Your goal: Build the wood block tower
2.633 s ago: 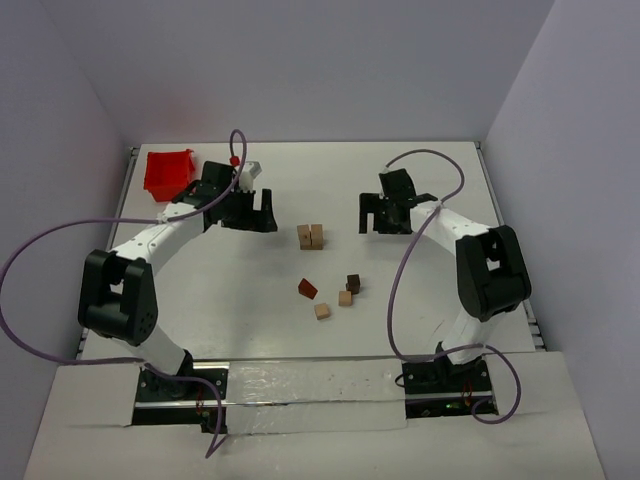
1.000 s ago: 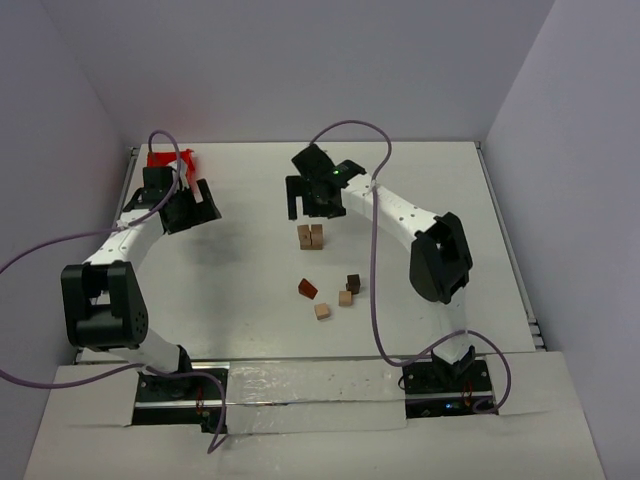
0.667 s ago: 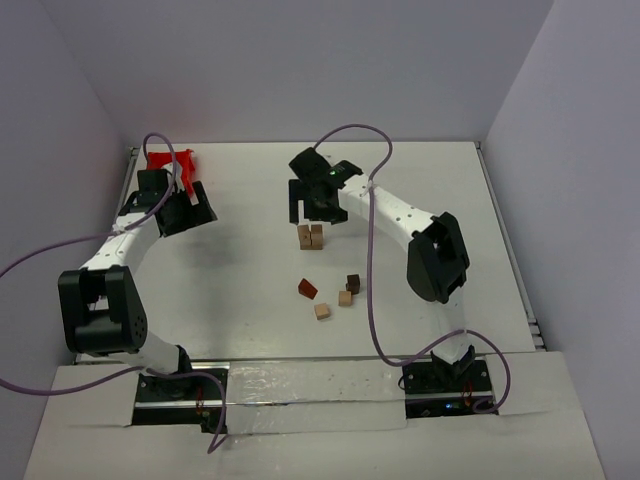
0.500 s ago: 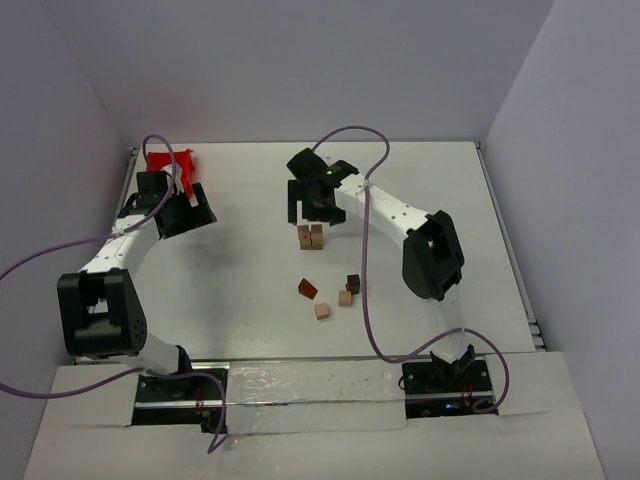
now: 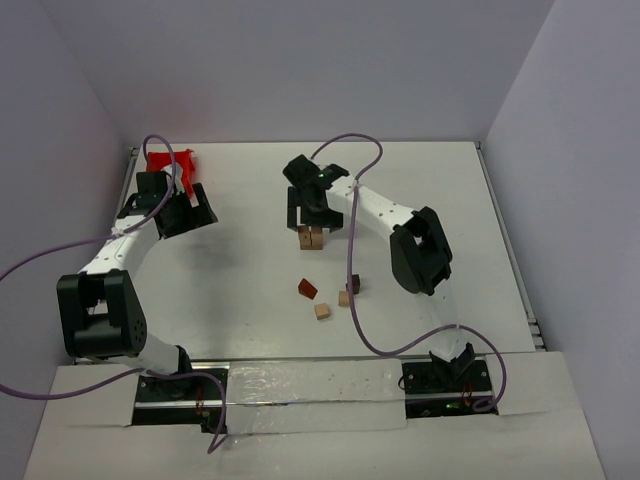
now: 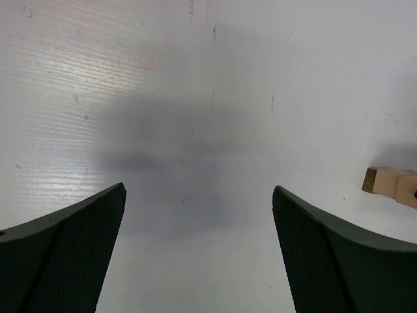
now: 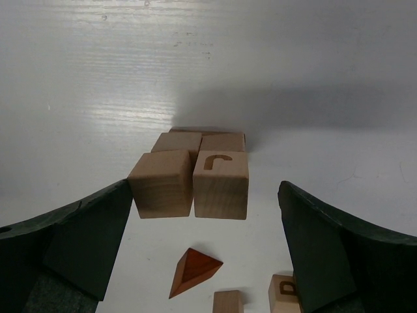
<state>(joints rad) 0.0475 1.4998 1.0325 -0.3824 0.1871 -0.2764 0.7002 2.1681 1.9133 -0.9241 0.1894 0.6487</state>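
Tan cube cluster (image 5: 311, 237) (image 7: 189, 176) mid-table, in the gap between the right gripper's (image 5: 316, 216) spread fingers (image 7: 85, 235), contact unclear. Wedge (image 5: 307, 288) and loose cubes (image 5: 345, 298) lie nearer the bases. Left gripper (image 5: 186, 214) also spread, well apart, beside the red bin (image 5: 168, 166).

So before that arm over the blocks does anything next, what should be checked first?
1. Right gripper open: ok, fingers wide apart.
2. Lined up with the tan block cluster: ok, it shows between the fingers.
3. Only one cube to grab: not ok, two front cubes sit side by side.
4. Reddish wedge clear of fingers: ok, lying apart from the cluster.
5. Left gripper out of the way: ok, open, far from the cluster.
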